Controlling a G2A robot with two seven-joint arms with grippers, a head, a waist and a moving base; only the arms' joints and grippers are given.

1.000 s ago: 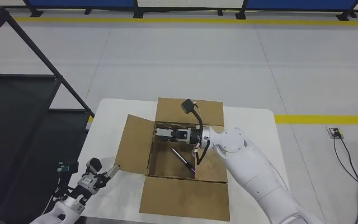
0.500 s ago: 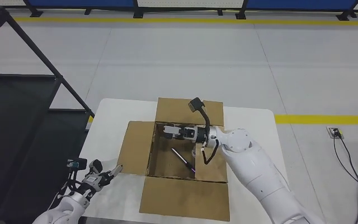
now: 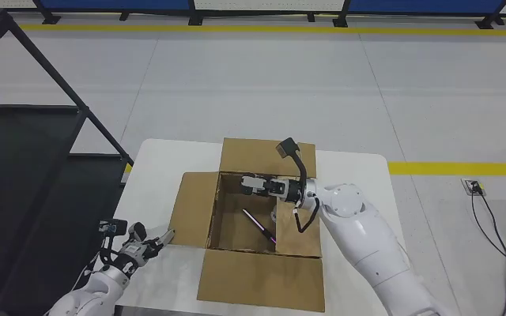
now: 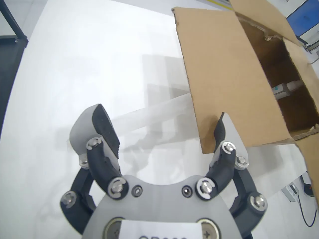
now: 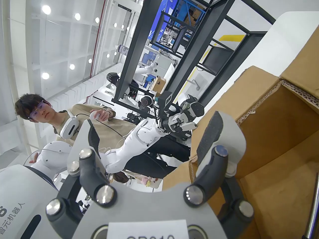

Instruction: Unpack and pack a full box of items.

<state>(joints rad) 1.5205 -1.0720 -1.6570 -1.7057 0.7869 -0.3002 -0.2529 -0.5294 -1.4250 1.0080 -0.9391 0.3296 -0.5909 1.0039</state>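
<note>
An open cardboard box point(image 3: 237, 233) stands in the middle of the white table point(image 3: 158, 174), all its flaps folded out. On the box floor lies a thin purple pen point(image 3: 259, 225), its shaft showing at the edge of the right wrist view point(image 5: 311, 212). My right gripper point(image 3: 243, 183) point(image 5: 152, 135) is held level, open and empty, above the far part of the box's opening. My left gripper point(image 3: 162, 238) point(image 4: 162, 128) is open over the table at the near corner of the left flap point(image 4: 224, 75), one fingertip point(image 4: 220, 125) right beside the flap's edge.
A black metal rack point(image 3: 47, 158) stands off the table's left side. Bare table lies left of the box. Deep inside the box a white object point(image 4: 286, 88) shows; I cannot tell what it is.
My right arm has drawn back to the right, its gripper shifting away from the box's left wall. The left gripper has slid slightly along the table edge near the flap corner.
</note>
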